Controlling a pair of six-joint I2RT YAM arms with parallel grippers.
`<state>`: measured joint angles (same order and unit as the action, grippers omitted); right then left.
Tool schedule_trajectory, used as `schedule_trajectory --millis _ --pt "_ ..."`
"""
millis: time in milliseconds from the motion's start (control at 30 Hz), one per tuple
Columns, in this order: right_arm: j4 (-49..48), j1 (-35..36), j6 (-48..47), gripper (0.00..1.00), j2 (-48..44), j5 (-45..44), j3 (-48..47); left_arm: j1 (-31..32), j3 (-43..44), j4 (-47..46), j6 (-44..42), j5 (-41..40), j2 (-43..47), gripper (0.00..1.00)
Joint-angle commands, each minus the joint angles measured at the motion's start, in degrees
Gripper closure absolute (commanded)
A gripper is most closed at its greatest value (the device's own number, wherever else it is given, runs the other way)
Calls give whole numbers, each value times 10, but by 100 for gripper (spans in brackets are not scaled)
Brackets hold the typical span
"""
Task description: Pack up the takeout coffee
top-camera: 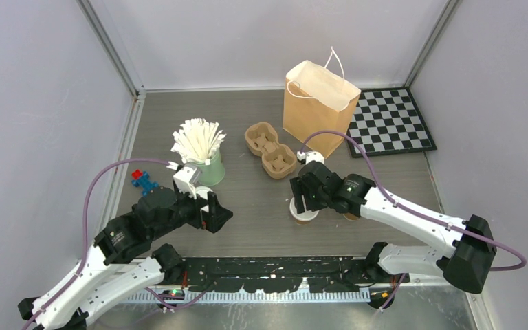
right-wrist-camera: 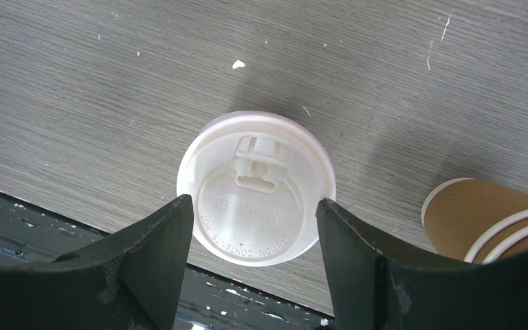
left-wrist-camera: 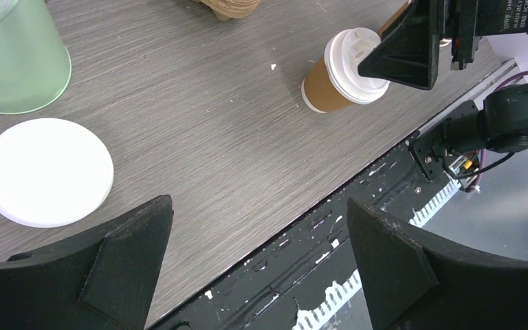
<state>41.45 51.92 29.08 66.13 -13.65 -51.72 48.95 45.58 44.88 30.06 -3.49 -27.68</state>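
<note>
Right gripper [right-wrist-camera: 256, 206] straddles the takeout coffee [left-wrist-camera: 340, 72], jaws at its lid rim; clamped or not cannot be told. Cup stands upright on table [right-wrist-camera: 110, 82], near front edge, beside stacked cups [right-wrist-camera: 488, 220]. Left gripper [left-wrist-camera: 260, 205] spread wide, empty.

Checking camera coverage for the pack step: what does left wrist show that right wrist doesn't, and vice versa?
Left wrist only: a loose white lid lying flat, a green cup, the brown side of the takeout coffee, and the left gripper, open over bare table.
Right wrist only: a clear view of the stack of lidless cups at its right edge, and the sip tab seen from above.
Both: the coffee upright near the table's front edge, with the right gripper straddling its lid; whether it grips, I cannot tell.
</note>
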Motion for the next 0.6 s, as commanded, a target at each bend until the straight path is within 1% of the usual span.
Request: schedule_trajectory --millis 0,133,233,400,500,567 --pt "-23 3 10 30 5 -2 -1 -1 -2 -3 -11 -15 0 0" --pt "8 3 17 29 3 -4 -30 -1 0 -1 -15 -28 -9 0" --pt "57 3 19 24 -13 -5 -92 -1 0 -1 -19 -29 -18 0" --pt "85 3 7 22 -55 -46 -156 -1 4 -3 -25 -30 -32 0" --pt "100 3 13 24 -53 -84 -203 -1 8 5 -24 -39 -30 0" --pt "91 2 6 24 -46 -103 -223 -1 8 9 -21 -48 -23 0"
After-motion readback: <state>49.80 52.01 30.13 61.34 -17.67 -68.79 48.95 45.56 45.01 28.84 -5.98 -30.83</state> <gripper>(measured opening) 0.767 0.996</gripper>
